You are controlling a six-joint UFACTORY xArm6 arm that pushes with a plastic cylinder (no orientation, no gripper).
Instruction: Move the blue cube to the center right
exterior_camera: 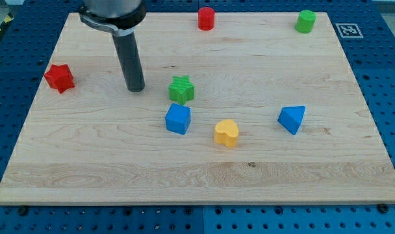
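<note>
The blue cube (178,119) sits on the wooden board (106,162) a little left of the middle. My tip (135,88) rests on the board up and to the left of the cube, clear of it. A green star block (181,89) stands just above the blue cube, to the right of my tip. A yellow heart-shaped block (227,132) lies just right of and below the cube. A blue triangular block (292,119) lies at the centre right.
A red star block (60,77) sits near the left edge. A red cylinder (206,18) stands at the top middle and a green cylinder (306,21) at the top right. A blue pegboard surface (386,58) surrounds the board.
</note>
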